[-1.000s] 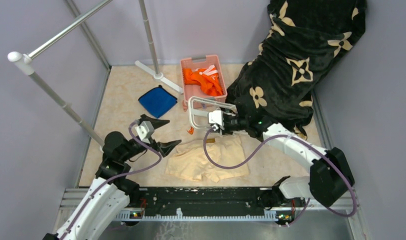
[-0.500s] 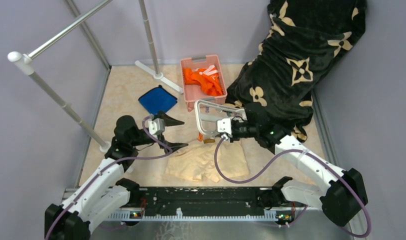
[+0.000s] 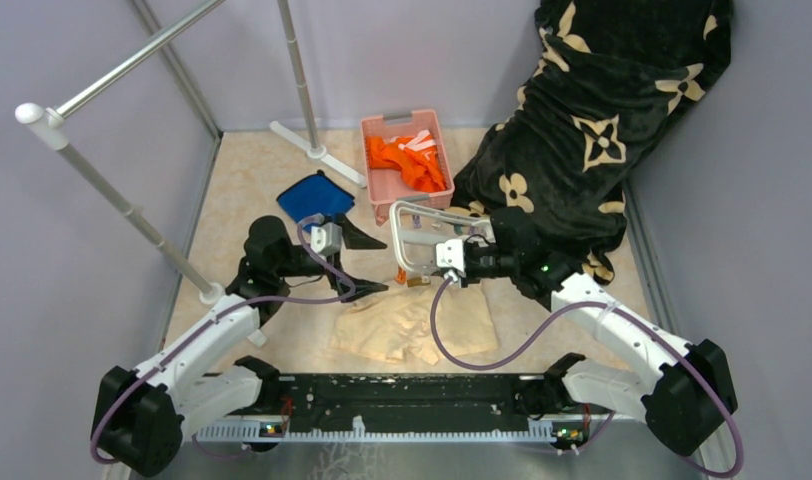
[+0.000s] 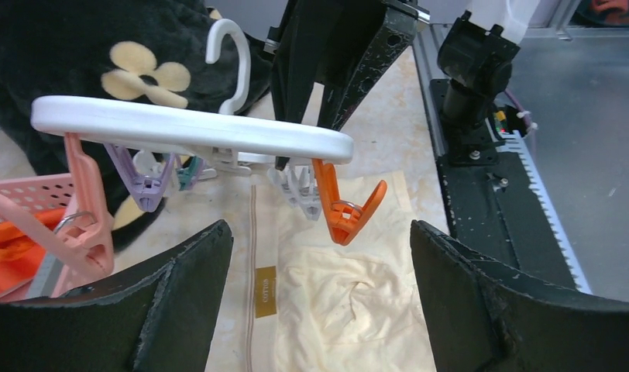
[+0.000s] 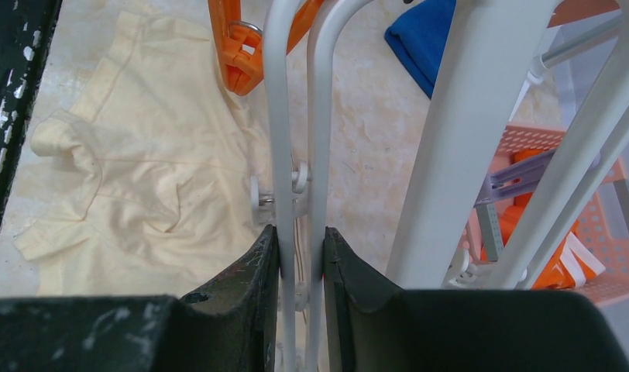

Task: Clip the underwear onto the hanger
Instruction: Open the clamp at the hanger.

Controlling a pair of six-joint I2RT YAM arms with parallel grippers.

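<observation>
Underwear seemingly below left hand.

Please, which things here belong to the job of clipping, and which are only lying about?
For the job: pale peach fabric underwear; white plastic clip hanger, held in the right tool; open left tool.
Lying about: pink plastic basket of orange clothes; blue folded cloth; black flowered blanket; grey metal rack pole.

Pale peach underwear, white hanger, orange clip, blue cloth, pink basket, black flower-patterned blanket
</observation>
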